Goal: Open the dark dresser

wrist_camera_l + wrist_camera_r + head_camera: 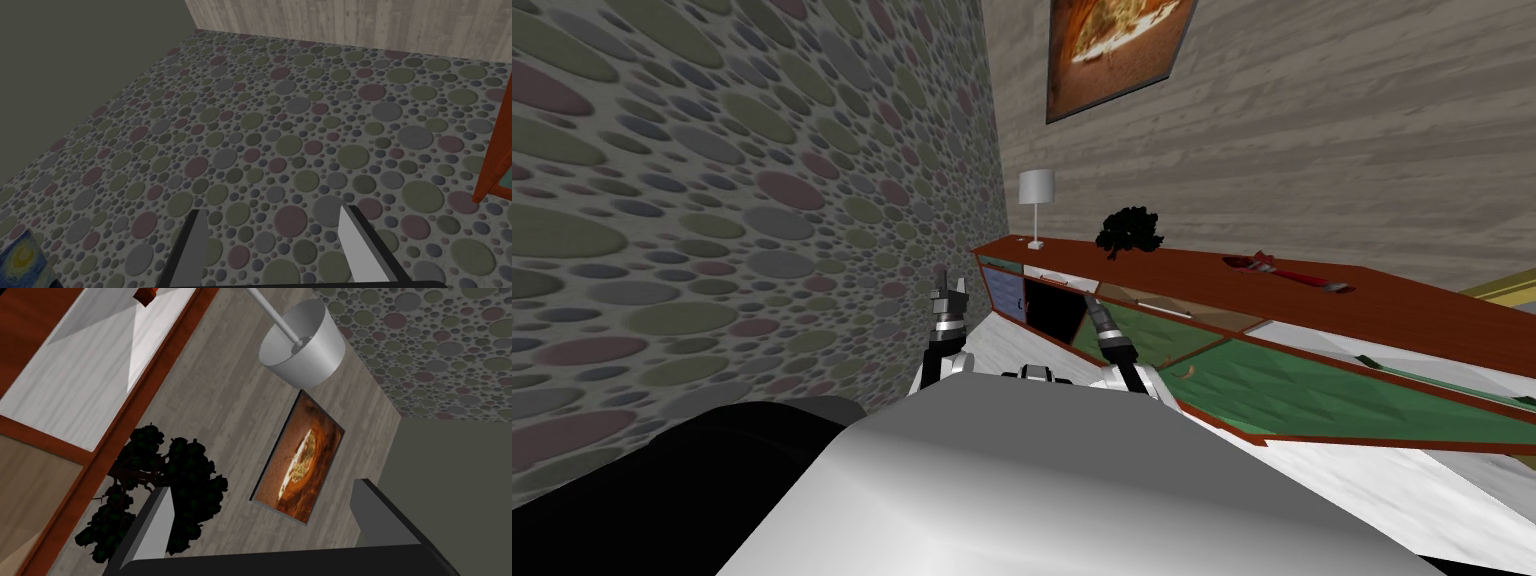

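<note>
The right end effector [262, 488], fingers spread and empty, sits at the dresser [1212, 290] front, below a black leafy plant [175, 468] and a white lamp [302, 350]. The left end effector [272, 210], also spread, faces the pebble-patterned wall [712, 200]. The dresser lines the plank wall: red-brown frame, with blue, black, tan and green panels.

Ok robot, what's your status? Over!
Left gripper: fingers open, empty, facing spotted wall. Right gripper: fingers open, empty, near dresser front, below plant. Dresser not gripped yet. Nothing in the way.
</note>
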Tool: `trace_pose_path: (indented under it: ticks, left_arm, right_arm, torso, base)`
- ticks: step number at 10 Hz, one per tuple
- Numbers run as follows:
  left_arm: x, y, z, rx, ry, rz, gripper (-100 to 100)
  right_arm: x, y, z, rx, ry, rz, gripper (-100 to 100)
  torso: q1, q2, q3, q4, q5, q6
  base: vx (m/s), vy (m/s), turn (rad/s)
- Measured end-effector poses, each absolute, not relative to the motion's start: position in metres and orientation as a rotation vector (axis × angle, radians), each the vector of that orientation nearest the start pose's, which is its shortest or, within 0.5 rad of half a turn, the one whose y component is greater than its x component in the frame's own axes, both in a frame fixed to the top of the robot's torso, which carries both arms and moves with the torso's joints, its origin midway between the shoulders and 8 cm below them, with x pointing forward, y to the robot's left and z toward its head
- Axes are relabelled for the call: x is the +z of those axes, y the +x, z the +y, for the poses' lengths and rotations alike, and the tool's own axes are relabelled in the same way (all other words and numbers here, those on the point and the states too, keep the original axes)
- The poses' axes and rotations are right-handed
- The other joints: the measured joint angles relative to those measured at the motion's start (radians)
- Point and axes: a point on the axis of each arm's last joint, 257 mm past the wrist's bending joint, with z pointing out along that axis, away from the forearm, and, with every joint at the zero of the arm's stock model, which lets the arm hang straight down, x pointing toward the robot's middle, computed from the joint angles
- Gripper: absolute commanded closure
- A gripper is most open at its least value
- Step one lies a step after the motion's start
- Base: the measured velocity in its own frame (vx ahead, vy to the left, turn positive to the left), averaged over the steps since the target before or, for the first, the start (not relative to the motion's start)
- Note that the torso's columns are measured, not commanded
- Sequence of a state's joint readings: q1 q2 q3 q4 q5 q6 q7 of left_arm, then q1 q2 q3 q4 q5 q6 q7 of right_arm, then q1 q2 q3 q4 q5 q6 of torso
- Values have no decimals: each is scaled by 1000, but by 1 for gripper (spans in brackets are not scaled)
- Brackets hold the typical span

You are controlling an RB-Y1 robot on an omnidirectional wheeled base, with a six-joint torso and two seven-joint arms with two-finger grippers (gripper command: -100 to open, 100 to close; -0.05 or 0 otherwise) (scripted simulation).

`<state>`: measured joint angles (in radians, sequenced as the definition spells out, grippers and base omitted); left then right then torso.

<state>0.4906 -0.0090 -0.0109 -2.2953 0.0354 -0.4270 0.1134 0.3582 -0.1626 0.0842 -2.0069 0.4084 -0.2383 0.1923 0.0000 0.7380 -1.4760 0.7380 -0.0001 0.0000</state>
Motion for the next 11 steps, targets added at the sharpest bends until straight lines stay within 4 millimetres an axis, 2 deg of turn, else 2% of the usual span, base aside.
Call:
trace_pose_path:
  ticks: [11]
  left_arm:
    - [20, 353, 281, -1433, -772, 581, 0]
  right_arm:
    - [-176, 473, -215, 450, 161, 1446, -100]
  torso:
    - [-1, 0, 0, 0, 0, 0]
  base:
    - [29, 88, -27]
